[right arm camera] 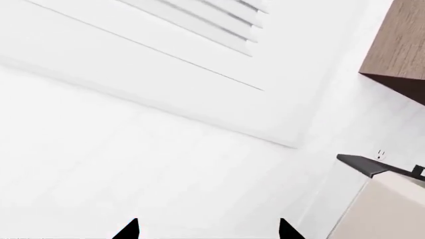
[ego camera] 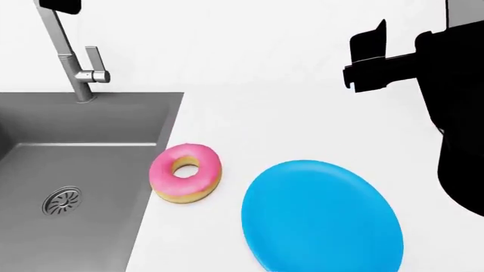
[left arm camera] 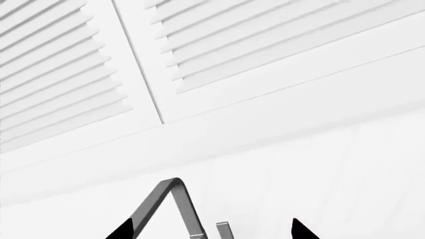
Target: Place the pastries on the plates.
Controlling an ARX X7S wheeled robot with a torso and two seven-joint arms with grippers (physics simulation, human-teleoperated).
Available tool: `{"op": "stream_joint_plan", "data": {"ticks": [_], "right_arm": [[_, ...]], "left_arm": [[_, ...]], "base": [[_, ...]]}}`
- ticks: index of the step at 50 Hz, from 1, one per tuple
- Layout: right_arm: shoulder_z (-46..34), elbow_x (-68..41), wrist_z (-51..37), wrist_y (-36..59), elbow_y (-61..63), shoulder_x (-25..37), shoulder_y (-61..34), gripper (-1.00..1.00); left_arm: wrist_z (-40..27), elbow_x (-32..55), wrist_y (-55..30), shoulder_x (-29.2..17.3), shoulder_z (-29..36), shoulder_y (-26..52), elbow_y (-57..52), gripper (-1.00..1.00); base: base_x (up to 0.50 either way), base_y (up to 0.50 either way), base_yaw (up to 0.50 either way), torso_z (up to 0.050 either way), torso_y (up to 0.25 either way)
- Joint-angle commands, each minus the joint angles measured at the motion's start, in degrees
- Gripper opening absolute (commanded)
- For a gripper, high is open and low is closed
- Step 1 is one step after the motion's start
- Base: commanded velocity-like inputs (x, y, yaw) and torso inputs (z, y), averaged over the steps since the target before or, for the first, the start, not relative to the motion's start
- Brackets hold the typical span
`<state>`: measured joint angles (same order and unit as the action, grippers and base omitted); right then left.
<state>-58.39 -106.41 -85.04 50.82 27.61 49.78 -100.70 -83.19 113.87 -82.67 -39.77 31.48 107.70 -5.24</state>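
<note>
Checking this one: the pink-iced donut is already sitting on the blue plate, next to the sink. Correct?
Not quite. In the head view the pink-iced donut lies on the white counter, between the sink and the blue plate, not on the plate. It is indeed next to the sink, close to its edge.

The blue plate (ego camera: 321,218) runs off the head view's lower edge, near the pink donut (ego camera: 185,173). The sink (ego camera: 90,122) is cropped at its left and near sides. Only the fingertips (left arm camera: 118,231) of the left gripper (left arm camera: 206,230) and those of the right gripper (right arm camera: 207,230) show, well apart.
</note>
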Motion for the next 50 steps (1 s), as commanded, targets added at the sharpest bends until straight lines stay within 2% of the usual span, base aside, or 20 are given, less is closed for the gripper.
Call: {"op": "stream_joint_plan", "data": {"ticks": [1,11,24,34,41,50], "right_arm": [[-1.1,0.3,-0.5,0.9,-0.5,-0.3,-0.5,1.00],[-1.7,0.9,-0.3,0.7,-0.4,-0.2,0.1,1.00],[-2.1,1.7,0.4,0.6,0.0,-0.7,0.0,1.00],[-2.6,2.1,1.1,0.3,-0.9,-2.1,-0.1,1.00],[-2.7,2.9,1.7,-0.2,-1.6,-2.7,0.0,1.00],[-2.7,2.9,2.0,-0.5,-1.2,-2.7,-0.1,1.00]], "left_arm": [[1.1,-0.3,0.7,-0.6,1.4,1.2,0.1,1.00],[1.4,0.2,1.5,-0.8,2.7,2.1,0.2,1.00],[2.6,0.5,2.7,-1.2,3.6,1.8,0.2,1.00],[5.1,1.6,5.0,0.9,5.4,0.9,7.9,1.00],[6.2,8.0,8.4,3.2,6.7,-2.4,14.5,1.00],[9.3,16.1,9.6,5.0,7.4,-6.8,15.2,1.00]], "base": [[0.00,0.00,0.00,0.000,0.000],[0.00,0.00,0.00,0.000,0.000],[-0.06,-0.37,0.00,0.000,0.000],[0.00,0.00,0.00,0.000,0.000],[0.00,0.00,0.00,0.000,0.000],[0.00,0.00,0.00,0.000,0.000]]}}
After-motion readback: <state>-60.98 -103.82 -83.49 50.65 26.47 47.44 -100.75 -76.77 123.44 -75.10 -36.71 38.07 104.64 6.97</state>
